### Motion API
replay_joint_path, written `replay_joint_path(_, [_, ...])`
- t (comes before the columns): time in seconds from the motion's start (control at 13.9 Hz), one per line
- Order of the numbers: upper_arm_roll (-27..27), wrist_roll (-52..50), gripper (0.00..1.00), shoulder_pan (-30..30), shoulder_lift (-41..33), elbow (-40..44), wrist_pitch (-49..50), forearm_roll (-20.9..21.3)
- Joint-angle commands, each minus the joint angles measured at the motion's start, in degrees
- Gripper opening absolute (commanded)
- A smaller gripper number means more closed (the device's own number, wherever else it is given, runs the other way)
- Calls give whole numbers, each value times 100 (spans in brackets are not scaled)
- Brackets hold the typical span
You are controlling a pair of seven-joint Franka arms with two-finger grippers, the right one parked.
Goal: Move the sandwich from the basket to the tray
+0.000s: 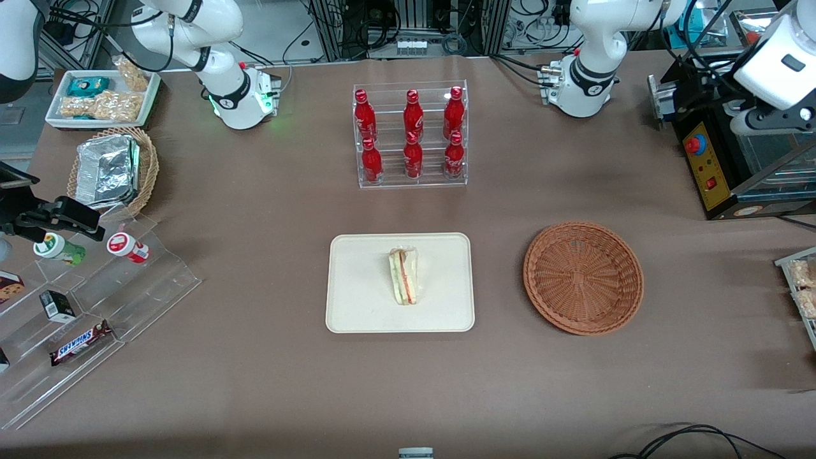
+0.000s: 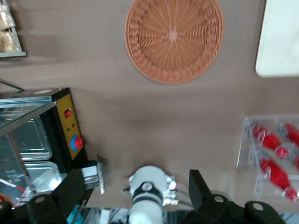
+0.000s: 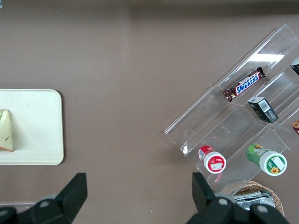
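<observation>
The sandwich (image 1: 403, 275), a clear-wrapped wedge, lies in the middle of the cream tray (image 1: 357, 306), also seen as the sandwich (image 3: 5, 130) on the tray (image 3: 37, 126). The reddish-brown woven basket (image 1: 583, 277) sits empty beside the tray, toward the working arm's end. My gripper (image 1: 771, 118) hangs high above that end of the table, well away from both. In the left wrist view the gripper (image 2: 138, 191) is open, its fingers (image 2: 198, 186) spread wide with nothing between them, looking down on the basket (image 2: 174, 39) and a corner of the tray (image 2: 280, 42).
A clear rack of red bottles (image 1: 411, 137) stands farther from the front camera than the tray. A black toaster oven (image 1: 707, 159) sits to one side of the gripper. Toward the parked arm's end are a stepped clear shelf of snacks (image 1: 95, 306) and a tan basket with foil containers (image 1: 115, 169).
</observation>
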State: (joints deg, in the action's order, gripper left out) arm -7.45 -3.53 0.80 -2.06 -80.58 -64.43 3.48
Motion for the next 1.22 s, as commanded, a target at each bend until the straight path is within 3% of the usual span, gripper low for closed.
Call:
replay_joint_path(0.0, [-361, 274, 100, -404, 13, -90, 28, 65])
replay_joint_path(0.58, [-599, 46, 100, -1002, 21, -160, -403, 48])
replay_joint_path(1.15, [-600, 28, 100, -1003, 39, -125, -430, 4])
